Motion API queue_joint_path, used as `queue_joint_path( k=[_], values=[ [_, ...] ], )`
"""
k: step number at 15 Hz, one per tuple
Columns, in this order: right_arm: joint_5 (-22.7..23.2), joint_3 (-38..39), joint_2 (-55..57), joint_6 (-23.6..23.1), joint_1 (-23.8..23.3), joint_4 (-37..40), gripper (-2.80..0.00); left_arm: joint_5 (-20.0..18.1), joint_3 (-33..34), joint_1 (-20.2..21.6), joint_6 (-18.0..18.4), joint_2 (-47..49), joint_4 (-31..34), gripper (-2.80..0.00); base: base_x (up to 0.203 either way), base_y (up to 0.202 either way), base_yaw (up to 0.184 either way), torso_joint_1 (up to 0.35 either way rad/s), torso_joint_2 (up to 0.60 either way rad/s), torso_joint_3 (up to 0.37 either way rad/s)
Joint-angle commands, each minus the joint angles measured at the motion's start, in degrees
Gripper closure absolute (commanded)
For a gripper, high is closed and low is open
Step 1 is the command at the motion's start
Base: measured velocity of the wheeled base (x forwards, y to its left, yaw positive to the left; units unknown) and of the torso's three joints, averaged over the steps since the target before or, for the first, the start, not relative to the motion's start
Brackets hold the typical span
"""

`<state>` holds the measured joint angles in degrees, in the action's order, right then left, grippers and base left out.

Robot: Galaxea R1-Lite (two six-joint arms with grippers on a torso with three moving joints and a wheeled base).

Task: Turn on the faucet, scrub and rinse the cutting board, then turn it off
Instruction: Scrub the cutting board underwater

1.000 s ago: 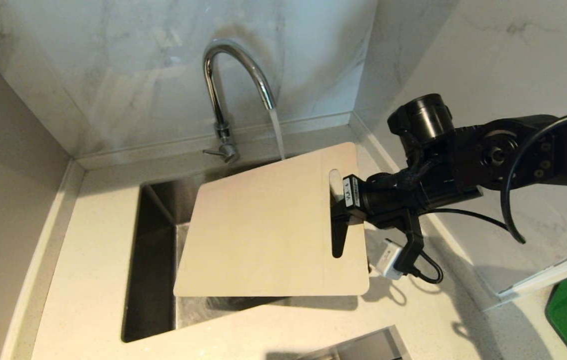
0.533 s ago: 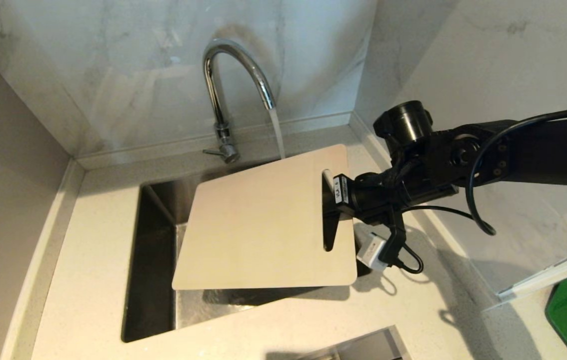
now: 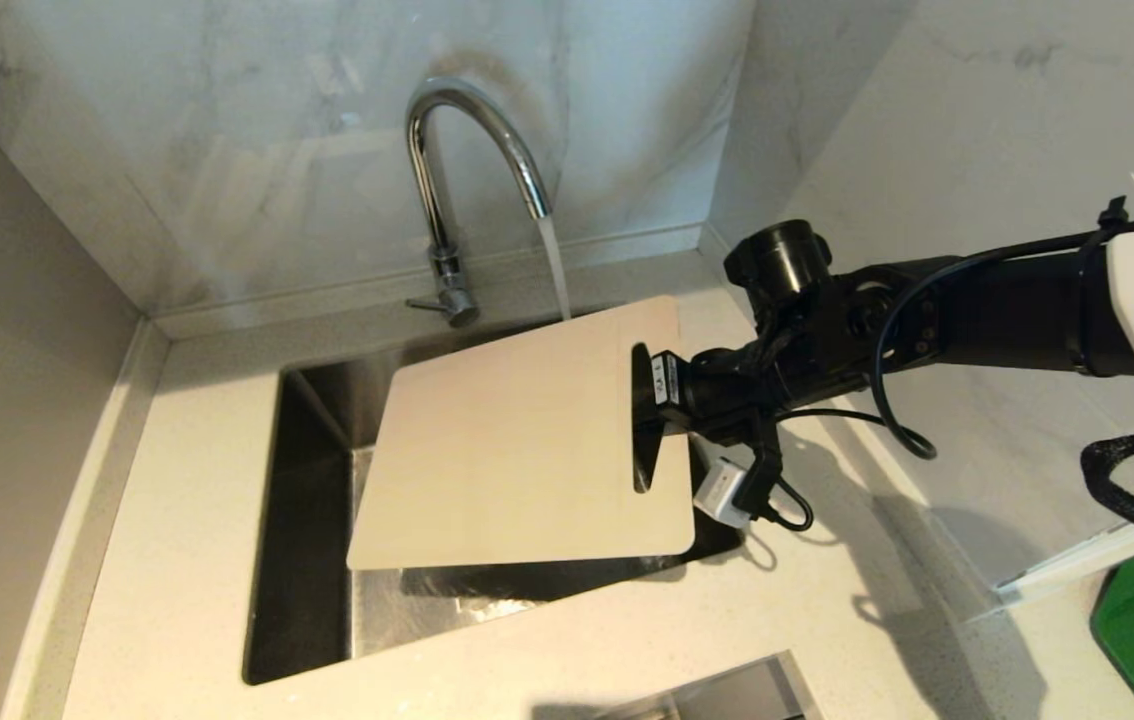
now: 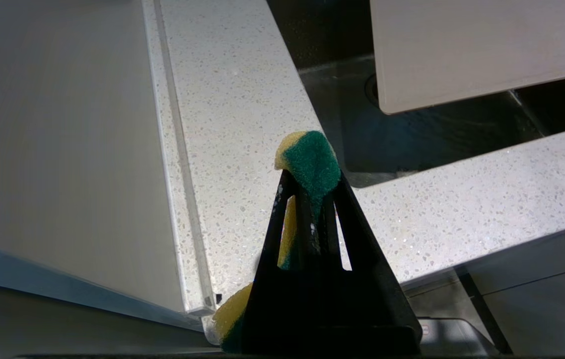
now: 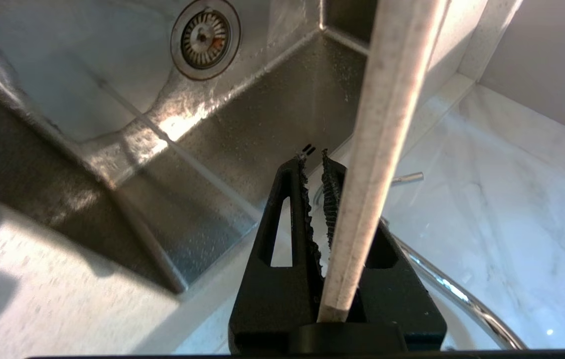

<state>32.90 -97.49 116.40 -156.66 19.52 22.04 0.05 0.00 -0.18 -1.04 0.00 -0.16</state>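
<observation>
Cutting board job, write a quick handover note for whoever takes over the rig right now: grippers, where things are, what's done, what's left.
Right gripper: shut on the cutting board, gripping its handle end and holding it tilted over the sink.
Left gripper: shut on a green and yellow sponge, parked over the counter beside the sink, away from the board.
Faucet: on, with the stream falling past the board's far edge.
Done: water on, board picked up, sponge in hand.
Left: get the board under the stream, scrub, rinse, then turn the faucet off at its side lever.
</observation>
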Motion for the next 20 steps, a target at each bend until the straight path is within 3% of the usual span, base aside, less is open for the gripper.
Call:
queue_joint_path(
  k=[1, 20],
  values=[
    [0.2, -0.9, 1.6, -1.0, 0.0, 0.1, 0.00, 0.0, 0.1, 0.0, 0.0, 0.1, 0.0, 0.00, 0.000, 0.000, 0.000, 0.000, 0.00, 0.000],
    [1.8, -11.1, 9.3, -1.5, -3.9, 1.0, 0.00, 0.0, 0.1, 0.0, -0.3, 0.1, 0.0, 0.00, 0.000, 0.000, 0.000, 0.000, 0.00, 0.000]
  ],
)
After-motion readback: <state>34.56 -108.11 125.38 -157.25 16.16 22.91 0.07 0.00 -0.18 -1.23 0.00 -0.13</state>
